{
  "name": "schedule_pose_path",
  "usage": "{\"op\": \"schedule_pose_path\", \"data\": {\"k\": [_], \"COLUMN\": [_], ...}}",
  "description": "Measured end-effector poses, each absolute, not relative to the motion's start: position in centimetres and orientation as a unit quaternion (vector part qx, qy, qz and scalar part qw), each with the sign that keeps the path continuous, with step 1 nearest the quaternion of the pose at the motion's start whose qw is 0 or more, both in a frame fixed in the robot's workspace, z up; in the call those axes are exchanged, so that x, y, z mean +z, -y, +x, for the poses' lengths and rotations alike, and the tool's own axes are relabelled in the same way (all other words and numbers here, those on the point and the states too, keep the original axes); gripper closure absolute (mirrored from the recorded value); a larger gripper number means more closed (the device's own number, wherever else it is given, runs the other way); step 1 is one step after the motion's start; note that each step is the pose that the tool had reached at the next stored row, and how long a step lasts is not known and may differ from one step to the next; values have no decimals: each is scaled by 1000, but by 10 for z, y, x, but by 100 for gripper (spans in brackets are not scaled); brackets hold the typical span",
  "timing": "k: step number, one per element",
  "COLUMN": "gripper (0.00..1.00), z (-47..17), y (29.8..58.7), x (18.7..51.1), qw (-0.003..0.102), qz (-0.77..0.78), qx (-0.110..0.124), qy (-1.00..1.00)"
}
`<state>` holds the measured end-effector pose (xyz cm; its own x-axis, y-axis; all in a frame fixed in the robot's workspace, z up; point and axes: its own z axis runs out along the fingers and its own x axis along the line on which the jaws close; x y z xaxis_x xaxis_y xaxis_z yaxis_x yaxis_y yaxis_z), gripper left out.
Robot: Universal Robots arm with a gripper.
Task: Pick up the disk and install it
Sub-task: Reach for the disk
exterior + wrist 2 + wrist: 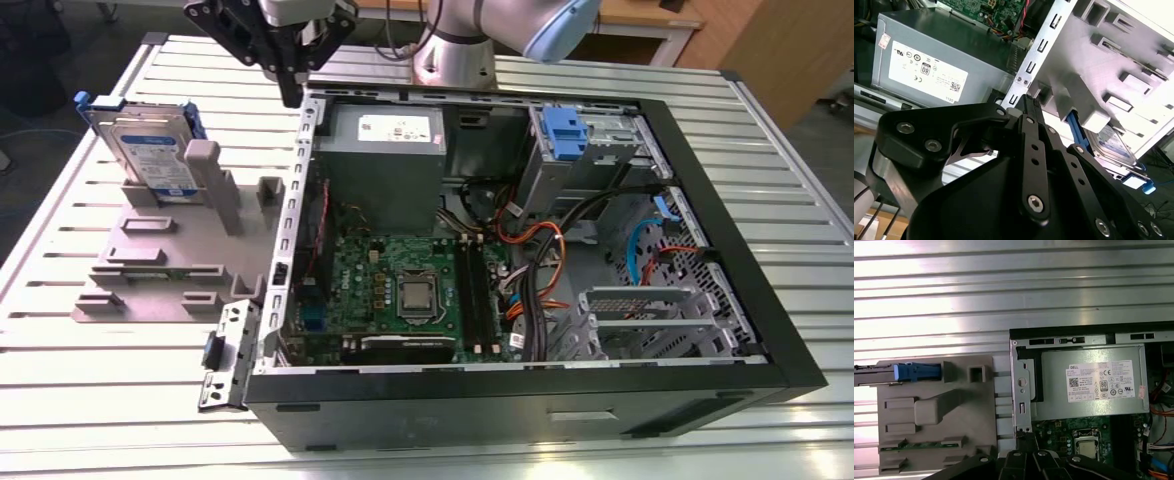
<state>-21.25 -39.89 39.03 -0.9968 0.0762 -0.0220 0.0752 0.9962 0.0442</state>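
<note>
The disk (143, 150) stands upright on edge in the grey slotted stand (147, 265) at the exterior view's left, its white-and-blue label facing out and a blue rail around it. In the first wrist view the disk (916, 372) appears edge-on from above in the stand (934, 410). The second wrist view catches the disk (1116, 147) beyond the fingers. My gripper (287, 92) hangs above the case's rear corner, to the exterior view's right of the disk and apart from it. Its fingers are shut together with nothing between them; the gripper (1026, 102) tip hovers over the case's metal edge.
The open computer case (534, 405) lies on its side on the slatted metal table (787, 180). Inside are the grey power supply (380, 135), the motherboard (400, 285), cables, and a drive cage with a blue carrier (561, 135). The arm's base (454, 50) stands behind the case.
</note>
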Motion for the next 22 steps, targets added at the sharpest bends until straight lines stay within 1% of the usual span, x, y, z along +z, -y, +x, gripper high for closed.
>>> {"op": "schedule_pose_path", "data": {"k": [22], "gripper": [89], "z": [-238], "y": [397], "x": [389], "qw": [12], "qz": [38], "qx": [22], "qy": [-999]}}
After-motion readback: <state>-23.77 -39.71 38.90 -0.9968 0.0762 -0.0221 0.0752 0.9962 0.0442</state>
